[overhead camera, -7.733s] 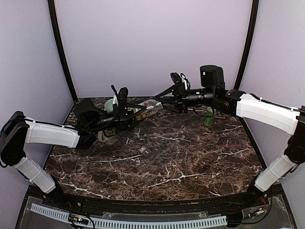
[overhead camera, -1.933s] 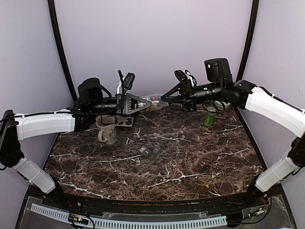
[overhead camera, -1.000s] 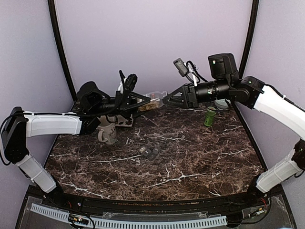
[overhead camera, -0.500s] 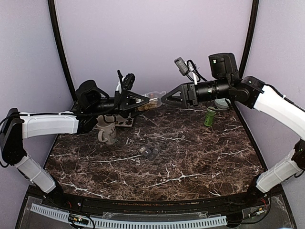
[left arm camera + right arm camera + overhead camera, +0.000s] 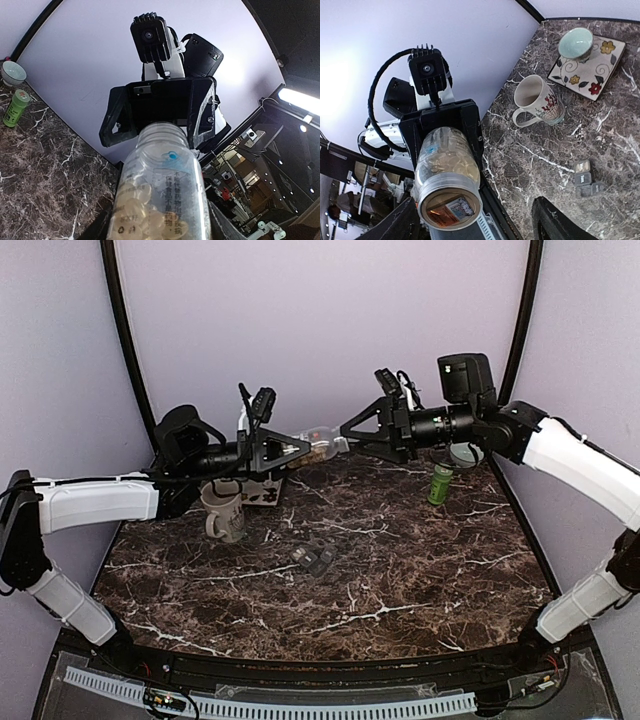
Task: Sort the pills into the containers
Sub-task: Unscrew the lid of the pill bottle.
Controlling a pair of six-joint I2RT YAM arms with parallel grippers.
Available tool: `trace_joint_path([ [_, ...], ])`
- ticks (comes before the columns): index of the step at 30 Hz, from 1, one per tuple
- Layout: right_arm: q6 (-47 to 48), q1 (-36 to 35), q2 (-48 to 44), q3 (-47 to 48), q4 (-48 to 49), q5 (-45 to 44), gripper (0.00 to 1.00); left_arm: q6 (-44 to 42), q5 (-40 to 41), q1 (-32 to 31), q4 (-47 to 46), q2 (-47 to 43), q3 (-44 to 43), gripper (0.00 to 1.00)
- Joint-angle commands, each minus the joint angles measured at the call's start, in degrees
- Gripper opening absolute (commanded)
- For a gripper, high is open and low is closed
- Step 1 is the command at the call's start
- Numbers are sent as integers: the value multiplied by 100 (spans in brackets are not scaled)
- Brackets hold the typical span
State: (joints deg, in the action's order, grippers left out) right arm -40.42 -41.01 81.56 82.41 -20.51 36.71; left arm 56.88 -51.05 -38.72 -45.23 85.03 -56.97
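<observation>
Blocking most of the left wrist view, the clear bottle (image 5: 160, 190) runs off the bottom edge, so its base and the grip on it are hidden. The pills (image 5: 137, 205) show as a tan-yellow heap inside it. From above, the left gripper (image 5: 300, 449) is closed on the bottle's body and holds it level in the air over the table (image 5: 420, 570). The right gripper (image 5: 348, 433) faces it, jaws spread wide on either side of the bottle's other end and not pressing it. In the right wrist view its fingers are only dark wedges at the lower corners. I cannot tell whether that end is capped.

The containers (image 5: 315, 559) lie flat mid-table, well apart from the bottle. What is in their compartments is too small to read. Bare marble surrounds them on every side. A mug (image 5: 224, 512) stands below the left arm, just beside a flowered tile (image 5: 607, 60) bearing a pale bowl (image 5: 575, 44). A green jar (image 5: 440, 483) stands near the right rear corner, under the right arm. Both grippers are well forward of the back wall.
</observation>
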Motion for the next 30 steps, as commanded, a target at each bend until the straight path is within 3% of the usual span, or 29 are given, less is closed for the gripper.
trace_joint_path([
  [1, -798, 40, 109, -86, 407, 321, 76, -371, -33, 37, 5, -248, -63, 0],
  [16, -1086, -58, 340, 93, 422, 644, 58, -927, 63, 33, 688, -331, -144, 0],
  [18, -1062, -78, 367, 128, 401, 652, 47, -948, 51, 36, 720, -307, -172, 0],
  [22, -816, -99, 426, 325, 162, 582, 12, -978, 80, 38, 768, -298, -188, 0],
  [24, -683, -100, 446, 389, 49, 585, 0, -926, 90, 39, 725, -288, -180, 0],
  [30, 175, -155, 455, 593, -299, 406, 0, -346, -5, 40, 212, -125, -181, 0],
])
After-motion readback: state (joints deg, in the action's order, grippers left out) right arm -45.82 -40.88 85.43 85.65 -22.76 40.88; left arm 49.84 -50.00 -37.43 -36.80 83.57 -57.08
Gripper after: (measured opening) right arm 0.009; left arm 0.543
